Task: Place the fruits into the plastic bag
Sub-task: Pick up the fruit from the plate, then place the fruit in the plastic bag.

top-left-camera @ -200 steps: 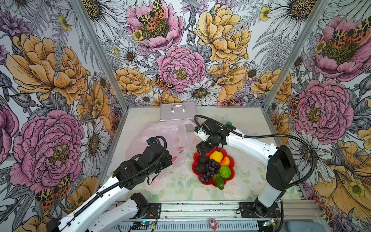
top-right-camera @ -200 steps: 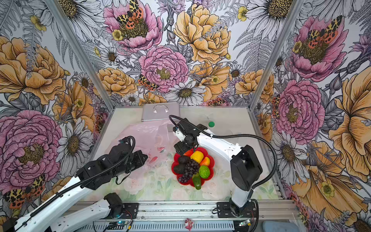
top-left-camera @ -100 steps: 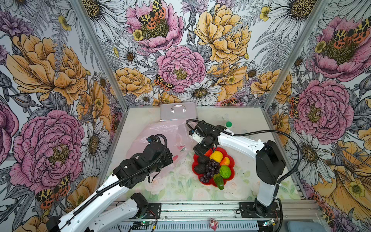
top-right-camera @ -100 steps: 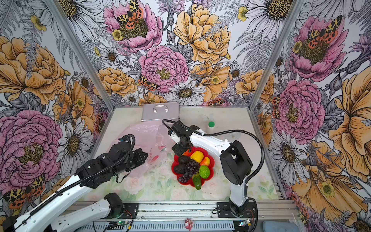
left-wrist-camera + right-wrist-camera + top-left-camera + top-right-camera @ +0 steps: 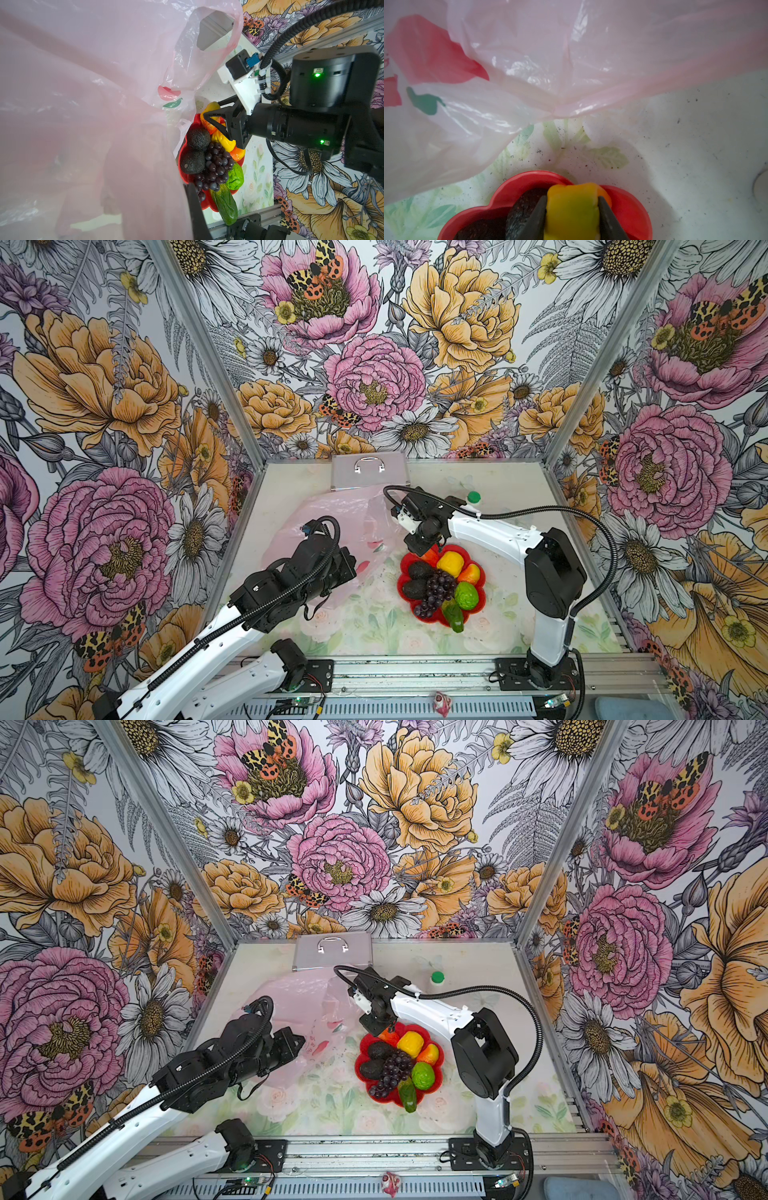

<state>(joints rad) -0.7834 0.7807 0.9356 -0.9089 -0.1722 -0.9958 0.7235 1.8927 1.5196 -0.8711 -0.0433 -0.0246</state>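
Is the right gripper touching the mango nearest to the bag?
Touching. The right wrist view shows both fingers of the right gripper pressing the mango.

Both top views are bright and evenly lit, with soft light from overhead. Around the plate [image 5: 404, 568] the table [image 5: 374, 626] carries only faint shadows with blurred edges. Focus is sharp, but the lens bends the scene: far from the plate, the walls [image 5: 124, 844] splay outward towards the frame edges. In the right wrist view the bag [image 5: 591, 52] beyond the plate glares in white patches. The mango [image 5: 571, 212] over the plate is badly blurred, and a soft shadow lies just past the plate's rim. In the left wrist view the bag beside the plate is a hazy pink blur close to the lens.
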